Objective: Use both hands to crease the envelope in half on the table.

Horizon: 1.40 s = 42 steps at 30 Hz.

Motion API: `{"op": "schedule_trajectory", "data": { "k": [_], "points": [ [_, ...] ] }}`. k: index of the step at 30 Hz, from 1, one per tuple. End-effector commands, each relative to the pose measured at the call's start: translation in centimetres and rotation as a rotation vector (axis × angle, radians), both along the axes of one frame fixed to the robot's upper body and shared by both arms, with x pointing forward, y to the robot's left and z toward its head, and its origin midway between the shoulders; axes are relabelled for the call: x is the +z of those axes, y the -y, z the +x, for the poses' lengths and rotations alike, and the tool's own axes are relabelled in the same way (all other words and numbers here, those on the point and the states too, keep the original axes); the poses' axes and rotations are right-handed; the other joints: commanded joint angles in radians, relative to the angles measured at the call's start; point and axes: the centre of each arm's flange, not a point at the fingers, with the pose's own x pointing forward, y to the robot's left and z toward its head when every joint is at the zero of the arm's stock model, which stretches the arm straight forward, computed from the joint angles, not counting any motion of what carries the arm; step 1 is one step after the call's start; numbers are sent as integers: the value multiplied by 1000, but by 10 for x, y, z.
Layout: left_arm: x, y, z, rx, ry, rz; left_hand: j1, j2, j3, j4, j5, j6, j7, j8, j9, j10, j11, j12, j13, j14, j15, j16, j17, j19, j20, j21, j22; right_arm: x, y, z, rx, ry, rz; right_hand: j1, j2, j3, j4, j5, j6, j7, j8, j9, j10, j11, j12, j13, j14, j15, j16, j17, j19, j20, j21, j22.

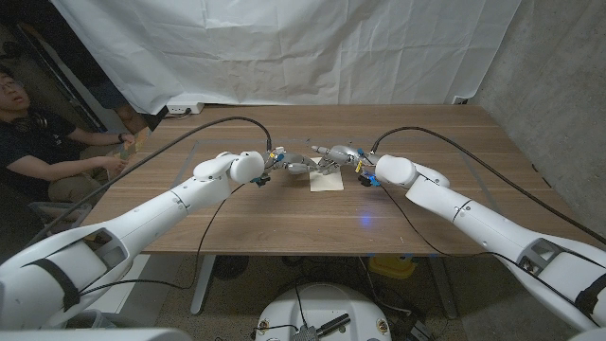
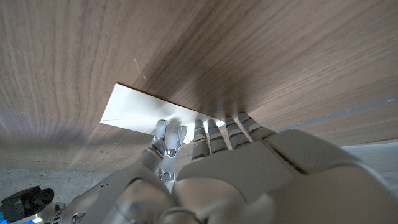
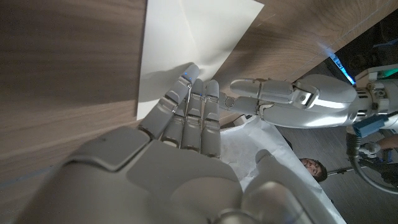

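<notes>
A cream envelope (image 1: 327, 182) lies flat near the middle of the wooden table (image 1: 284, 213). My left hand (image 1: 295, 166) reaches it from the left and my right hand (image 1: 339, 154) from the right; they meet over its far edge. In the left wrist view the left hand (image 2: 249, 174) has its fingers stretched out with the tips at one long edge of the envelope (image 2: 134, 109). In the right wrist view the right hand (image 3: 180, 143) lays straight fingers on the envelope (image 3: 199, 37), with the left hand (image 3: 298, 102) just beside them. Neither hand grips anything.
A person (image 1: 24, 128) sits at the table's far left corner with a small card in hand (image 1: 123, 142). A white power strip (image 1: 185, 109) lies at the back edge under the white curtain (image 1: 284, 47). Cables (image 1: 218, 123) run across the tabletop to both arms.
</notes>
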Motion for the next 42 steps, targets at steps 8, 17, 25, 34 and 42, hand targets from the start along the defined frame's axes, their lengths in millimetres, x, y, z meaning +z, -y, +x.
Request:
{"op": "schedule_trajectory", "data": {
  "k": [8, 17, 25, 34, 42],
  "points": [
    [3, 2, 3, -4, 12, -3, 3, 92, -6, -1, 11, -73, -51, -13, 1, -14, 7, -2, 2, -5, -12, 3, 3, 1, 0, -5, 2, -10, 16, 11, 25, -125, 193, 13, 18, 13, -2, 6, -8, 1, -15, 1, 0, 0, -4, 1, 1, 16, -5, -2, 12, 4, -1, 3],
    [2, 6, 3, 8, 19, 12, 4, 91, -6, -2, 12, -101, -114, -7, 0, -66, 11, -13, 2, -43, -9, -5, 4, -28, 17, -18, 3, -9, 16, 11, 54, -127, 226, 18, 21, 16, -4, 6, -14, 2, -20, 1, -2, 1, -7, 1, 0, 19, -7, -2, 13, 8, -2, 3],
    [3, 7, 0, 3, 32, 12, 4, 91, -5, -2, 13, -104, -136, -4, 0, -83, 16, -13, 2, -50, 2, -3, 4, -34, 24, -20, 3, -9, 21, 13, 83, -151, 311, 24, 22, 20, -7, 6, -20, 3, -27, 1, -6, -2, -11, 2, -3, 21, -9, -3, 6, 11, -6, 3],
    [2, 8, -1, 1, 24, 14, 1, 91, -7, 1, 14, -84, -58, 7, 0, -54, -3, 4, 1, -37, -24, 6, 4, -30, 24, -19, 4, -1, 25, 8, 90, -124, 334, 29, 23, 22, -9, 5, -25, 0, -31, 1, -9, -3, -14, 2, -3, 25, -10, -3, 3, 18, -8, 3],
    [2, 9, 0, 2, 23, 19, -1, 92, -10, 2, 14, -5, -28, 27, 0, 17, -11, 27, 0, -6, -34, 14, 3, -20, 23, -15, 5, 10, 30, 3, 93, -81, 347, 32, 24, 24, -11, 5, -24, -2, -33, 1, -9, -4, -16, 1, -1, 27, -9, -3, 0, 21, -9, 4]
  ]
}}
